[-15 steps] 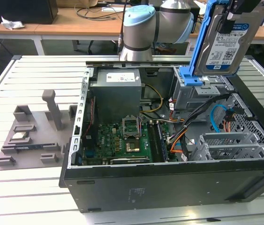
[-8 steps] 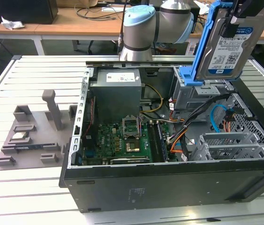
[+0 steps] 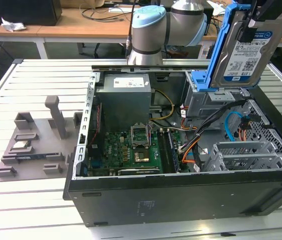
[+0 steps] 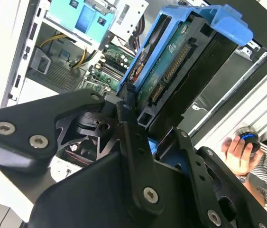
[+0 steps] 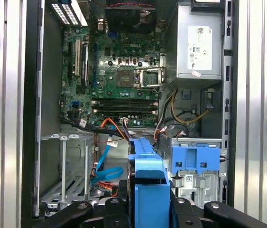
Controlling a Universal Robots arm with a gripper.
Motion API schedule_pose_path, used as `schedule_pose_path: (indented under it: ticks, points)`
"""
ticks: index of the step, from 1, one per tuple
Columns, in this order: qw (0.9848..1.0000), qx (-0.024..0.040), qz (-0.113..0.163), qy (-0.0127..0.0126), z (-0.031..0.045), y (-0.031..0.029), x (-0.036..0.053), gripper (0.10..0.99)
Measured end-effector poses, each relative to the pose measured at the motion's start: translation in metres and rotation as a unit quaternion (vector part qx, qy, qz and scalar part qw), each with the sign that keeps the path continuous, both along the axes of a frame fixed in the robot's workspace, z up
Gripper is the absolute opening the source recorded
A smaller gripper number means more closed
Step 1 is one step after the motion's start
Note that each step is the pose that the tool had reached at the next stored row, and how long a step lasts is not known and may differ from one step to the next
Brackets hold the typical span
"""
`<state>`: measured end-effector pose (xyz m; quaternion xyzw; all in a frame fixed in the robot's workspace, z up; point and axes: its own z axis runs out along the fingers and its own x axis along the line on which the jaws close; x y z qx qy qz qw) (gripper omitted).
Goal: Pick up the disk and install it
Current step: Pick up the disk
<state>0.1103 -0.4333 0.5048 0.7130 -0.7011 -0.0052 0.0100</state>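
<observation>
Blue-framed disk (image 3: 248, 52) upper right in exterior view, above case (image 3: 181, 200).
Gripper (image 4: 147, 128) jaws clamp its edges; likely stiff, heavyish, fragile.

Case (image 3: 181, 200) sits mid-counter (image 3: 30, 220), parts tray (image 3: 35, 150) beside it on the exterior view's left. Upright above case's far corner on that view's right: disk (image 3: 248, 55), over drive bay (image 3: 208, 105).

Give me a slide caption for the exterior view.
Robot hand grips the blue-framed disk, label facing the camera, above the open computer case on the slatted table.
</observation>
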Motion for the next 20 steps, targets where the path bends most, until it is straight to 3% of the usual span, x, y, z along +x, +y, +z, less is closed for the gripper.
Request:
schedule_pose_path:
  ticks: [3, 11, 15, 20]
  points:
    - [1.0, 0.0, 0.0, 0.0, -0.0002, -0.006, 0.0, 0.365]
    - [1.0, 0.0001, 0.0, 0.0, -0.0008, -0.038, 0.0, 0.365]
    - [1.0, 0.0001, 0.0, 0.0, -0.001, -0.05, 0.0, 0.365]
    - [1.0, 0.0003, 0.0, 0.0, -0.0012, -0.0693, 0.0, 0.365]
